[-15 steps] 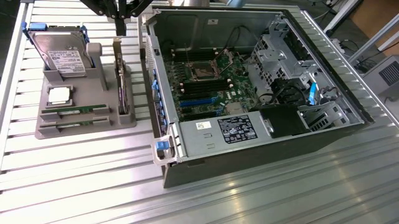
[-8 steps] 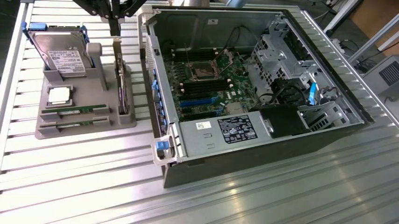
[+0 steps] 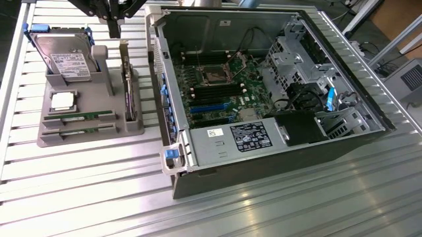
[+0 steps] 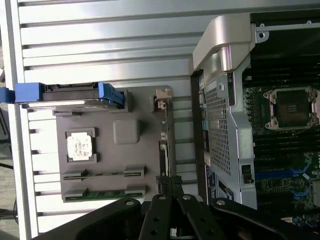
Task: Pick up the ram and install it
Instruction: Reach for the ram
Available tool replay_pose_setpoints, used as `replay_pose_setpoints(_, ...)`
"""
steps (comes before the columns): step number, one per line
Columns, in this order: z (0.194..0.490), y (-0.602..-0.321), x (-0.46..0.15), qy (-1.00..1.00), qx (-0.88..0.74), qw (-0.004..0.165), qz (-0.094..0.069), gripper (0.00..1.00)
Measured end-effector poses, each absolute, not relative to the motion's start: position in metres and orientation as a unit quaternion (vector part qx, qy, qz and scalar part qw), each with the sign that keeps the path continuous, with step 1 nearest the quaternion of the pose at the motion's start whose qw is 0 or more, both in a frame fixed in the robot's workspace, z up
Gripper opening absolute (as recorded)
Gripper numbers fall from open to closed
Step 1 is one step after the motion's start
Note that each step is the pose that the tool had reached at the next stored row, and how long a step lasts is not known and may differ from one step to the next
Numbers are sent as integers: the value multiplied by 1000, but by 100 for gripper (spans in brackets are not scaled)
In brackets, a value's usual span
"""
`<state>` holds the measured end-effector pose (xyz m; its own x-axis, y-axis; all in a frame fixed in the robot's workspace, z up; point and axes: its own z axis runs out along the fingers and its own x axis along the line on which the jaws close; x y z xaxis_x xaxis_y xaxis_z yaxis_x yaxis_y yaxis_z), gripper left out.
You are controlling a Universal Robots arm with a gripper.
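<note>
Two ram sticks (image 3: 79, 117) lie in slots at the near end of a grey holder (image 3: 89, 136) on the exterior view's left. The second ram stick (image 3: 78, 131) sits just in front of the first. In the wrist view the green ram (image 4: 107, 193) shows in the holder's edge slot, with a darker stick (image 4: 105, 174) beside it. My gripper (image 3: 114, 33) hangs above the holder's right side, over the upright card, well away from the ram. Its black fingers (image 4: 170, 186) meet at the tips, shut on nothing.
The holder also carries a hard drive (image 3: 64, 58) with blue rails, a square silver processor (image 3: 63, 100) and an expansion card (image 3: 130, 94) standing on edge. An open computer case (image 3: 264, 89) lies on the exterior view's right, its motherboard (image 3: 221, 84) and memory slots exposed.
</note>
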<state>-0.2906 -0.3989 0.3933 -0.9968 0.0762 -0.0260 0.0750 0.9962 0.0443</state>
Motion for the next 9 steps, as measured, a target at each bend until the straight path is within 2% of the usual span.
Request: replay_pose_setpoints(9, 393, -399, -306, 999, 38, 14, 22, 11)
